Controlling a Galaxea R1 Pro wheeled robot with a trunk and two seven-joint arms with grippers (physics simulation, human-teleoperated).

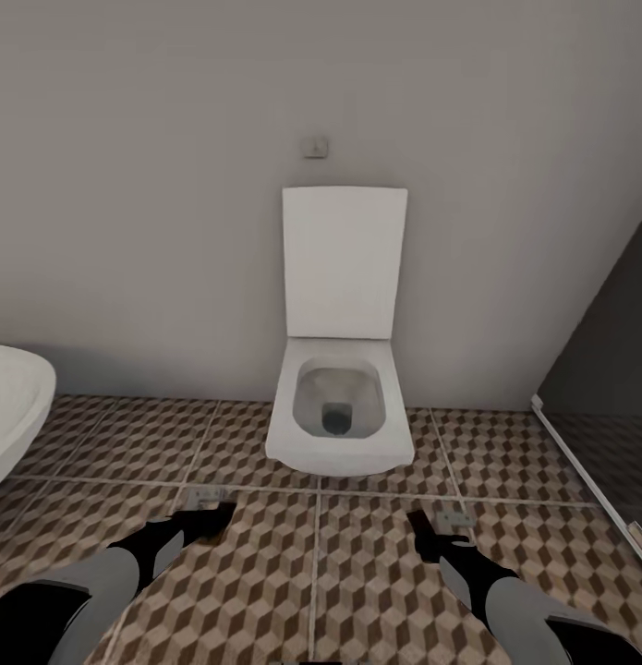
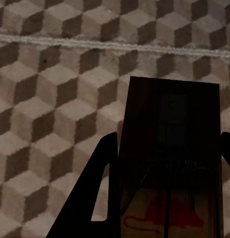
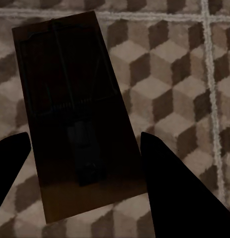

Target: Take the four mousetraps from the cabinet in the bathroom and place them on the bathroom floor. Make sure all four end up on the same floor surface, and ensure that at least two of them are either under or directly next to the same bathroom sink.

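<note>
Both arms reached forward from the lower edge of the head view, low over the bathroom floor (image 1: pixel 265 554) with its cube-patterned tiles. At the tip of the left gripper (image 1: pixel 210 514) a small dark mousetrap (image 1: pixel 204 496) showed; in the left wrist view this trap (image 2: pixel 169 153) sat between the dark fingers (image 2: pixel 90 198), its board running up from them over the tiles, and the gripper appeared closed on its sides. At the tip of the right gripper (image 1: pixel 430 534) a second mousetrap (image 1: pixel 453 519) showed. In the right wrist view that trap (image 3: pixel 75 114), wire parts uppermost, lay between the two fingers (image 3: pixel 179 183), which stood wide, with tile visible on either side of the board; whether the trap rested flat on the floor could not be told. A white toilet (image 1: pixel 339 425) with its lid raised stood against the wall ahead, between the two arms. A white basin edge (image 1: pixel 11 406) entered at left, and a dark glass panel (image 1: pixel 607 369) stood at right.
</note>
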